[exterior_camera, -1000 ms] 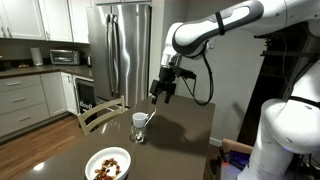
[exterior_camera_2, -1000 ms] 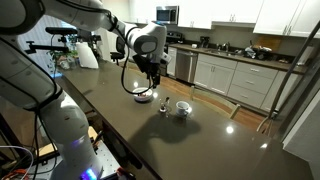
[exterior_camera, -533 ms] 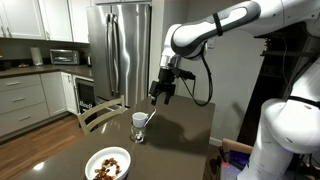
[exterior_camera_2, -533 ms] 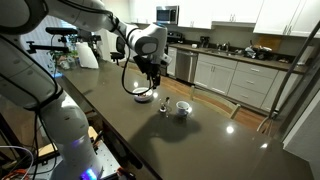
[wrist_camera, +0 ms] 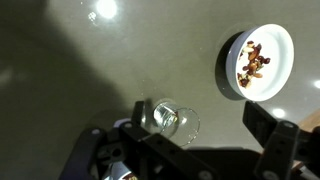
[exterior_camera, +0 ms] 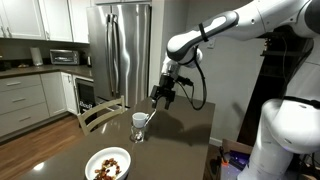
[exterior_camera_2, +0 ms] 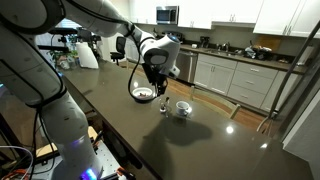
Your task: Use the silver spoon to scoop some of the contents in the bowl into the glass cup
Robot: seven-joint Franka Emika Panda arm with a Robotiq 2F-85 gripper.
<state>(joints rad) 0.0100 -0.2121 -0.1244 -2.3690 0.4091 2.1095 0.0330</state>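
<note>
**Spoon rests in the glass, jaws wide**

The silver spoon [exterior_camera: 148, 120] leans in the glass cup [exterior_camera: 139, 125] on the dark table [exterior_camera: 185, 145]. The bowl [wrist_camera: 275, 40], holding the contents [wrist_camera: 252, 63], sits well apart. The gripper [exterior_camera: 162, 98] hangs just above the cup, its jaws spread wide and empty.

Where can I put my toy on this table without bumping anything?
Lots of bare dark tabletop lies beyond the small clear glass cup, away from the round white bowl. The gap between bowl and cup is free too. It's crowded at the cup, near the pincer.
</note>
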